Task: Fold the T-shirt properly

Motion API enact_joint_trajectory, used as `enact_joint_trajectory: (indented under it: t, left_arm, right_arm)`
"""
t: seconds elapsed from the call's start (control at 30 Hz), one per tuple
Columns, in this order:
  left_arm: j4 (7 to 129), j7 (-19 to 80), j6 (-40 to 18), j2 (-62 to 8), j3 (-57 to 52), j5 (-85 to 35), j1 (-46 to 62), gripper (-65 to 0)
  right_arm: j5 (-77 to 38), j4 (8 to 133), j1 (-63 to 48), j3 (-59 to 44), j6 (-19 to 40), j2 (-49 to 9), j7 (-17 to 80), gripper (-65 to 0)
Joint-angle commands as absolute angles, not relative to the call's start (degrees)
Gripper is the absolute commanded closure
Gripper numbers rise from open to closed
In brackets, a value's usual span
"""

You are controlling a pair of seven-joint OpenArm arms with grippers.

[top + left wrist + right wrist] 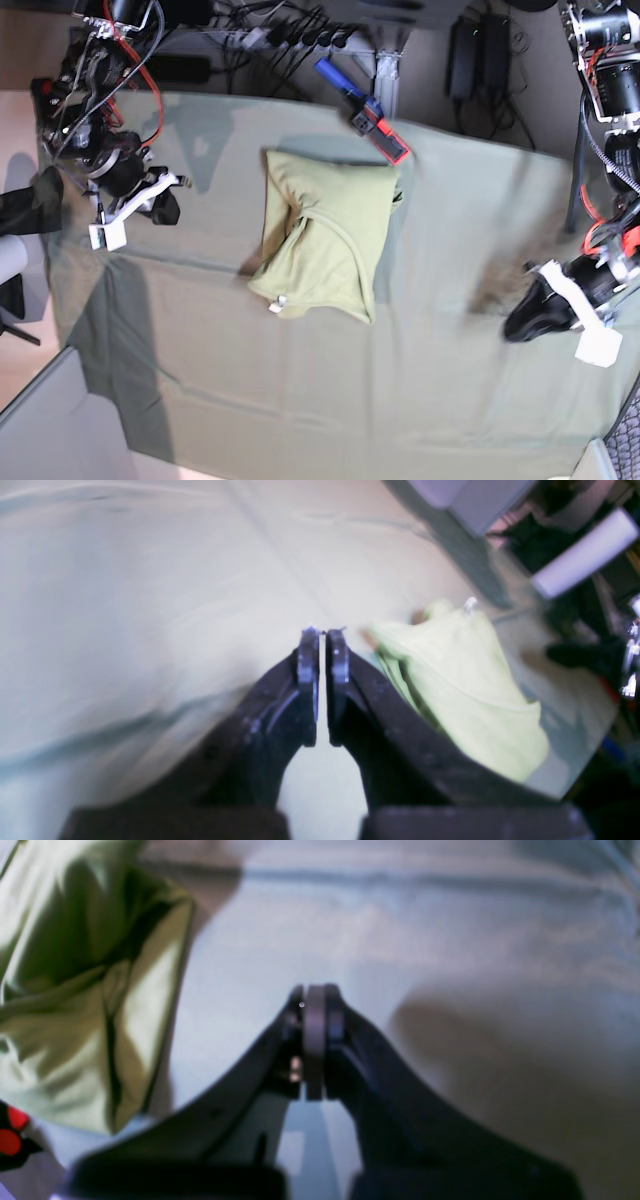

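The pale yellow-green T-shirt lies folded into a compact bundle in the middle of the grey-green table cloth, with a small white tag at its near left corner. My left gripper hovers well to the shirt's right, shut and holding nothing. In the left wrist view its fingers meet over bare cloth, and the T-shirt is off to the right. My right gripper is at the far left of the table, shut and empty. The right wrist view shows the gripper over cloth, with the T-shirt at the left edge.
A blue and red tool rests at the table's back edge, just behind the shirt. Cables and power bricks lie on the floor beyond. A grey box stands at the front left corner. A crease runs across the cloth.
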State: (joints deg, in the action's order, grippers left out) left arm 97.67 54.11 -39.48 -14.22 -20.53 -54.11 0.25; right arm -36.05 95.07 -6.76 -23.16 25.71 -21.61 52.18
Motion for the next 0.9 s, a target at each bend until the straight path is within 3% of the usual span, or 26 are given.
enact_joint_trajectory:
  t: [0.0,0.3,0.6,0.87]
  left_arm:
    - [100.7,53.1,-40.0,-15.5,-22.1,-56.1,1.2,-2.8]
    - [113.5,53.0,-40.0,-18.6,-34.0,-56.0,18.3,-2.8]
    - [114.9,53.3,-40.0,-19.0,-43.4,-56.1,34.7,-2.8]
    - [112.9,53.2,-40.0,-19.0,-44.2,-50.0,45.1,-2.8]
  right_arm:
    - [-36.7,96.1,-7.3,-24.3,27.3,-23.2,51.4,0.0]
    - [-37.9,97.6,-15.5,-27.5,27.4,-23.4,51.7,0.0]
    - [-38.9,102.9,-27.9,-27.5,27.3,-23.3,52.1,0.0]
    - [-39.7,103.6,-36.0,-27.5,27.3,-23.3,52.2,0.0]
